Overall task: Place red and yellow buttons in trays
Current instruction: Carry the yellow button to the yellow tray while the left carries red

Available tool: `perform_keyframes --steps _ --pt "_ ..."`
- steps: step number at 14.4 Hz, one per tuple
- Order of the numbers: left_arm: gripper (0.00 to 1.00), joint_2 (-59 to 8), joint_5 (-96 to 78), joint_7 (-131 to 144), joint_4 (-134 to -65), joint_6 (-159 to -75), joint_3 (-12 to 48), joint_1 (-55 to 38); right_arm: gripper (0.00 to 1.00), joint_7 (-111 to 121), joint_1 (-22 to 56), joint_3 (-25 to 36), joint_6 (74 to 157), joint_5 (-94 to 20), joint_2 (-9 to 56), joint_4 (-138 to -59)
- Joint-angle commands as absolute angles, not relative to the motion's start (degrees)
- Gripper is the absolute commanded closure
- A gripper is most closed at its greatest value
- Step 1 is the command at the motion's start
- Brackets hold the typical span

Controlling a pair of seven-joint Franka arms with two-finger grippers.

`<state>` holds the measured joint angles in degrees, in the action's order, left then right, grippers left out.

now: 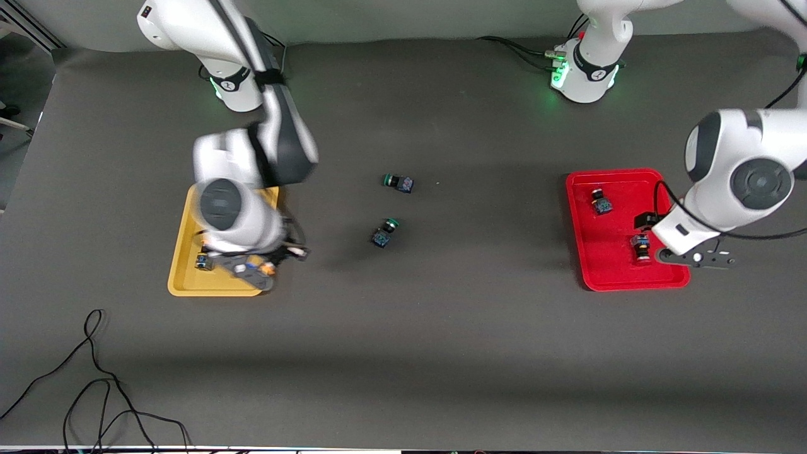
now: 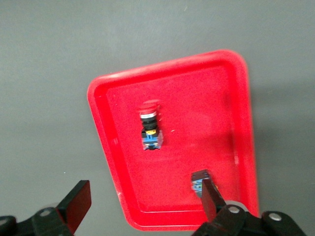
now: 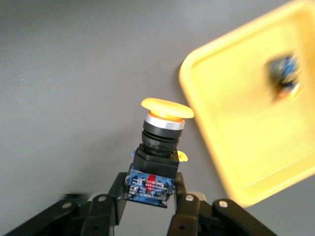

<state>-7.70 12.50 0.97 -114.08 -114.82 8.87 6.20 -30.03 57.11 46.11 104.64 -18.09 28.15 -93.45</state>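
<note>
My right gripper (image 3: 150,189) is shut on the blue body of a yellow-capped button (image 3: 158,142) and holds it up at the edge of the yellow tray (image 3: 231,162). In the front view this gripper (image 1: 255,268) is over that tray's (image 1: 183,280) corner. A second yellow button (image 1: 203,261) lies in the tray and shows blurred in the right wrist view (image 3: 284,73). The red tray (image 1: 618,280) holds two red buttons (image 1: 601,202) (image 1: 641,247). My left gripper (image 1: 693,258) hangs open and empty over that tray's edge. In the left wrist view (image 2: 145,204) one red button (image 2: 150,125) is plain and the other (image 2: 198,178) is half hidden by a finger.
Two green-capped switches (image 1: 398,182) (image 1: 384,232) lie on the dark mat in the middle of the table, between the trays. Loose black cables (image 1: 94,378) lie at the table's edge nearest the front camera, at the right arm's end.
</note>
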Motion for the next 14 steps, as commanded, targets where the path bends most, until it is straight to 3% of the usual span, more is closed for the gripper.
perform_keyframes --steps 1,4,9,14 --pt "0.0 -4.75 9.58 0.26 -113.82 -114.08 8.61 5.71 0.91 -6.22 57.39 52.62 105.55 -17.31 22.25 -100.88" --pt "0.0 -2.21 9.49 0.35 -113.03 -114.08 8.79 4.66 0.91 10.14 57.39 57.12 108.87 -17.84 19.96 -108.51" --pt "0.0 2.98 8.88 0.26 -112.94 -114.0 8.79 4.57 0.91 18.02 58.27 56.52 131.8 -18.71 19.15 -128.21" --pt "0.0 8.34 3.78 1.14 -111.97 -108.82 9.57 4.4 0.91 24.32 57.4 50.2 137.71 -26.87 25.65 -128.94"
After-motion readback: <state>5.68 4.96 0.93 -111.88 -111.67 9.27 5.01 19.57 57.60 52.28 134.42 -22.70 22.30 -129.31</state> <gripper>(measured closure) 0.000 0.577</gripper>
